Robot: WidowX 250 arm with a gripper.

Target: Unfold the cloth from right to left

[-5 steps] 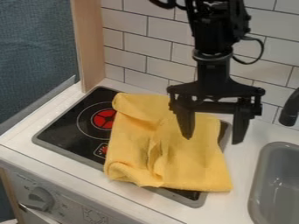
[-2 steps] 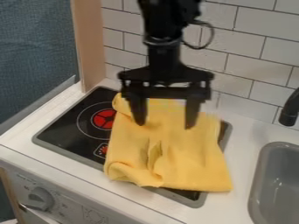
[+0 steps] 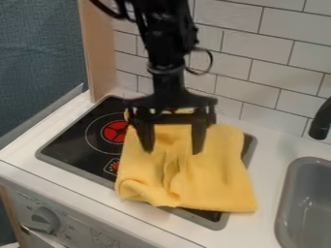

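Countertop [image 3: 266, 150] in white runs across the unit, with a white tiled wall [image 3: 233, 34] behind it and dark blue fabric [image 3: 38, 53] at the left. Set into the counter is a black cooktop [image 3: 77, 140] with a grey rim. The yellow cloth [image 3: 223, 174] covers most of the cooktop's middle and right, and its lower right corner reaches past the rim onto the counter. It is still bunched, with creases down its middle and a rolled fold at the lower left. The black arm [image 3: 167, 53] comes in from the top edge, left of centre. A grey sink [image 3: 310, 198] sits at the right, well apart from the cloth, and a wooden panel [image 3: 98, 48] stands upright behind the cooktop's left corner. Over the upper part of the cloth hangs the gripper [image 3: 173, 152], pointing down with its two fingers spread wide and nothing gripped; whether the tips touch the cloth I cannot tell. Smaller are the black faucet [image 3: 320, 123] by the sink, the grey knob [image 3: 45, 220] on the front and the red burner mark [image 3: 116, 131] just left of the cloth
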